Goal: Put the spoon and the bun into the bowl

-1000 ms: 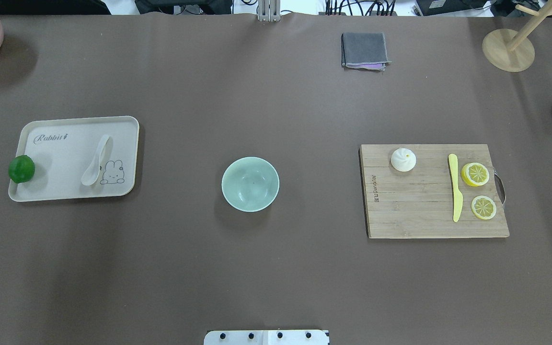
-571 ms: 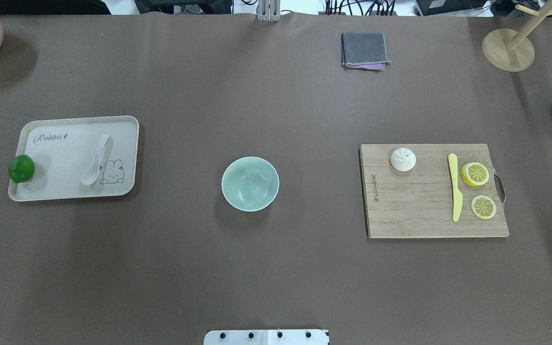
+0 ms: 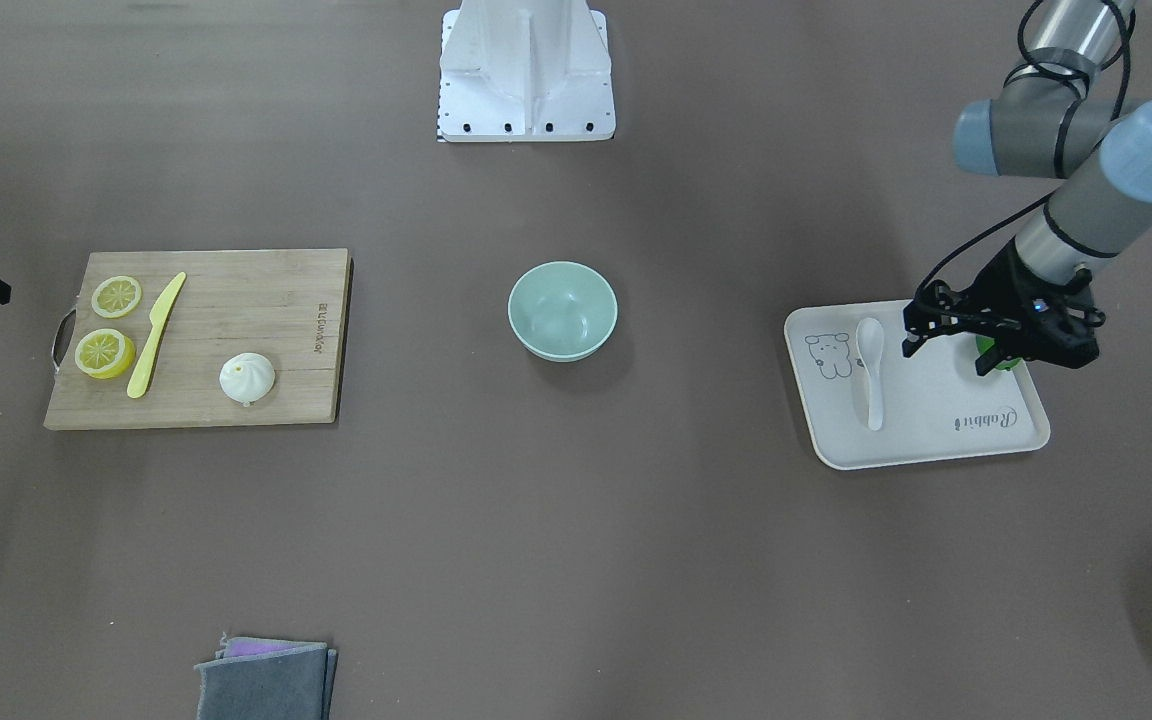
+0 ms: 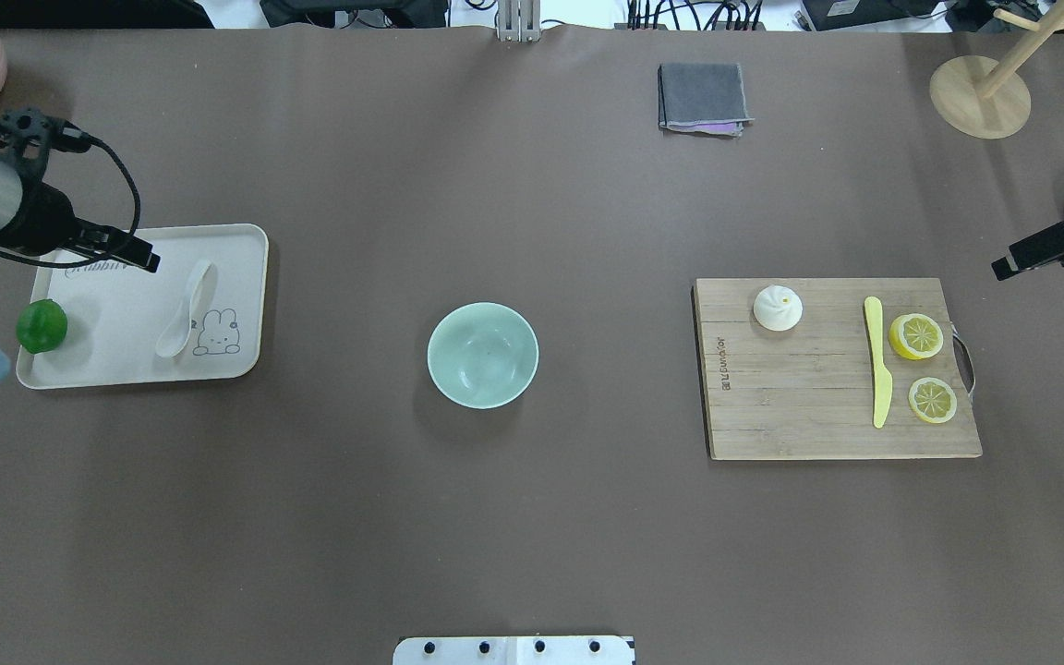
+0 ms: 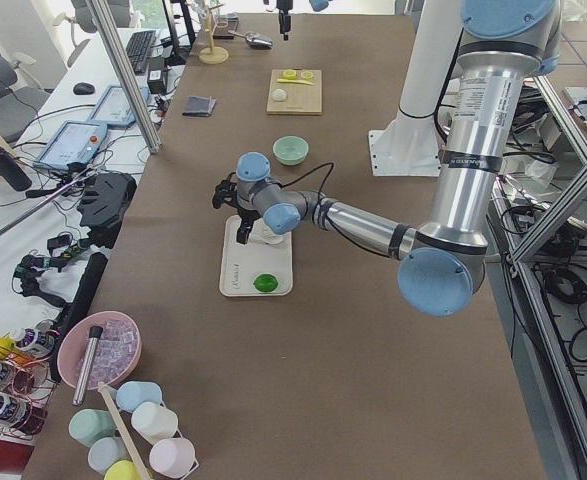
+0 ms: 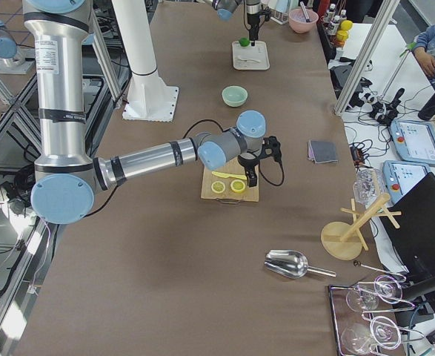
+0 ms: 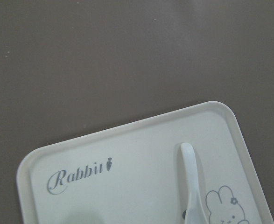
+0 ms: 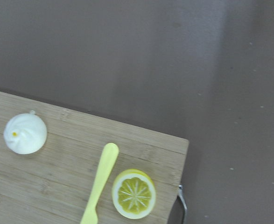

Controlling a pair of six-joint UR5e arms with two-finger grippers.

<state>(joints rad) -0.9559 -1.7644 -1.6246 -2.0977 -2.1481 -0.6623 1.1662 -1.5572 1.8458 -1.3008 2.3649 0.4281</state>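
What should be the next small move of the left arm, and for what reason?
Probably shift the left hand a little toward the handle of the spoon and lower it, fingers astride. The hand hangs open above the tray, beside the spoon and not touching it. The spoon lies flat on the tray, and the bowl is empty.

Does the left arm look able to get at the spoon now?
Probably yes: its end effector hovers over the tray, near the spoon, which lies uncovered; the lime sits apart.
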